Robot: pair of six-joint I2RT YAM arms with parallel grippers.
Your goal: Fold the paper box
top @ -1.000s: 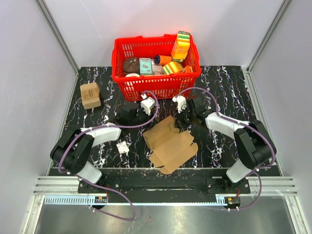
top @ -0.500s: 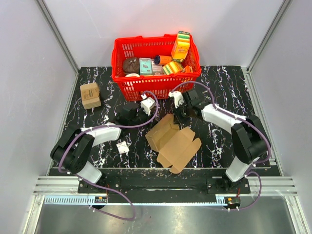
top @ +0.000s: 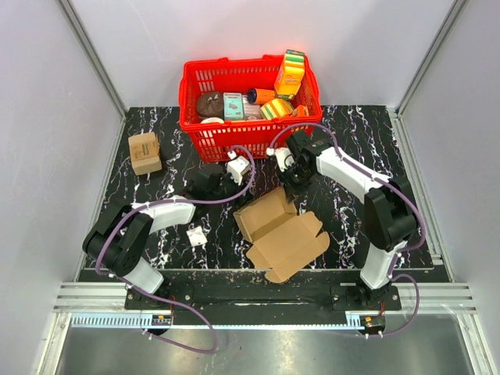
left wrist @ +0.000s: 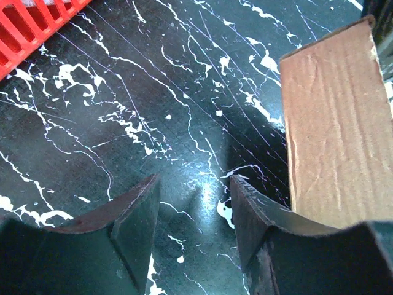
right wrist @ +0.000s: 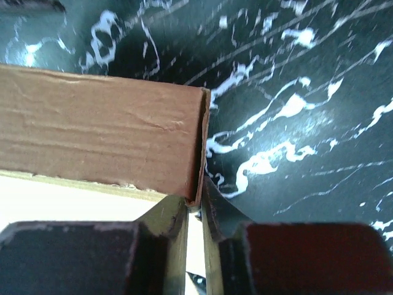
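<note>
Paper box (top: 280, 234) lies half-open mid table (top: 351, 156), plain brown. Print on the basket (top: 250, 134) packages (top: 289, 74) is too small to read. Since a second ago it's swung slightly right, and the right gripper (right wrist: 195, 206) has pinched its upright wall. Left gripper (left wrist: 193, 203) gapes just beside it, holding nothing.

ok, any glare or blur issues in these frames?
Top external: sharp, evenly lit, red basket rim glows. Left wrist: soft sheen on the table, left fingers blurry. Right wrist: right fingers out of focus, blown-out patch under the paper box.
</note>
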